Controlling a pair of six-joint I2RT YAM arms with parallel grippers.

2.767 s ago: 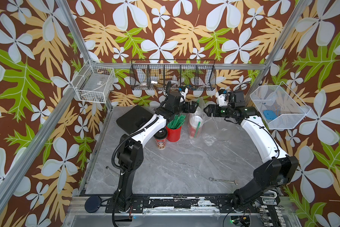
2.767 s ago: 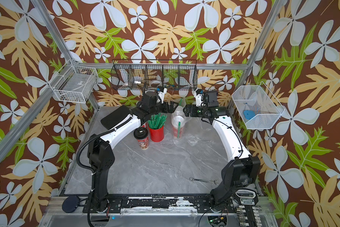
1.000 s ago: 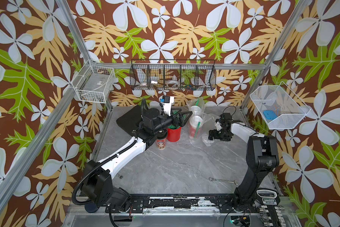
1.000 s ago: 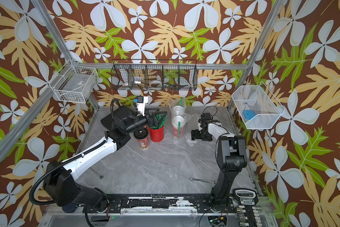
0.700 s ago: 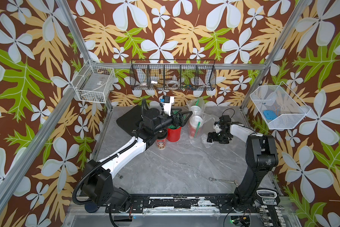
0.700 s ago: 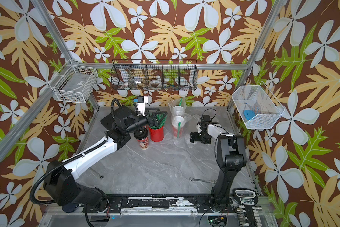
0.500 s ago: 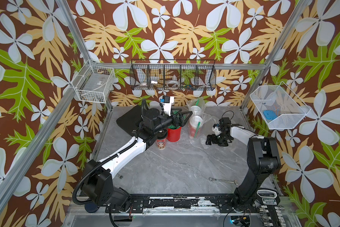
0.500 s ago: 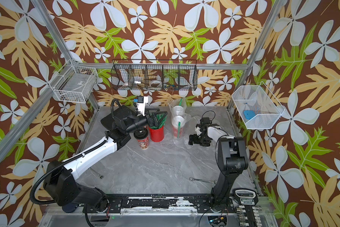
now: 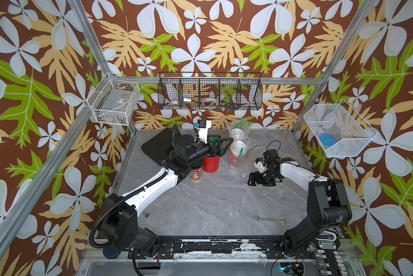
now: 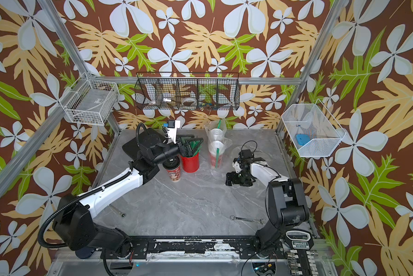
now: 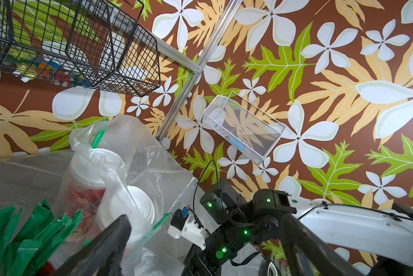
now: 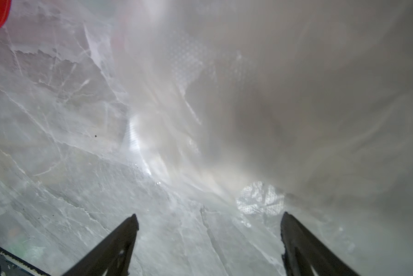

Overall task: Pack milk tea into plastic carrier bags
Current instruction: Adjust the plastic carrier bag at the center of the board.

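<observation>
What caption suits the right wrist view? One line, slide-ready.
Right gripper, jaws open, poised low over the marble table before a clear plastic carrier bag.

Robot lab cell, aluminium frame (image 9: 284, 80), floral-papered walls (image 9: 200, 24)

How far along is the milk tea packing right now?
Done: two white-lidded cups sit inside clear bag plastic at the back. In hand: nothing; the left claw hangs open over the straw pot, the right claw open, low over loose clear plastic on the table. Left: the black-lidded cup stands unbagged beside the pot. I see only three cups.
</observation>
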